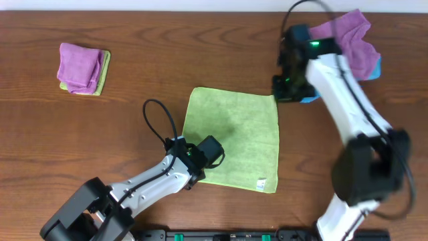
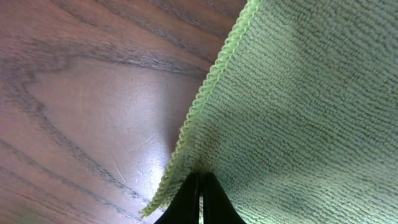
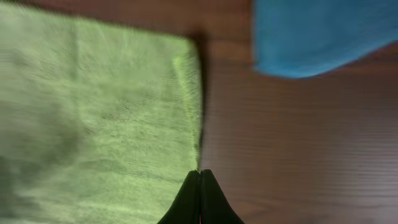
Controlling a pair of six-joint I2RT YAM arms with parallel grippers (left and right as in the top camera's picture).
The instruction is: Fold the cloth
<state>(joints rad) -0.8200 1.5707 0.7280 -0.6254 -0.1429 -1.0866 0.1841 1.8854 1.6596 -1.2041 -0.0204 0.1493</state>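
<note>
The light yellow-green cloth (image 1: 234, 137) lies spread in the middle of the table, its white tag (image 1: 262, 181) at the near right edge. My left gripper (image 1: 200, 161) is at the cloth's near left corner. In the left wrist view its jaws (image 2: 200, 177) are shut on the cloth's hem (image 2: 205, 106), which is raised a little above the wood. My right gripper (image 1: 284, 90) is by the far right corner. In the blurred right wrist view its jaws (image 3: 199, 172) are shut, tips right at the cloth's (image 3: 99, 118) edge, with no cloth clearly between them.
A purple cloth (image 1: 348, 37) lies over a bright blue cloth (image 1: 309, 99) at the far right, close to the right gripper; the blue cloth also shows in the right wrist view (image 3: 317, 34). A folded purple cloth on a green one (image 1: 83, 67) sits at the far left.
</note>
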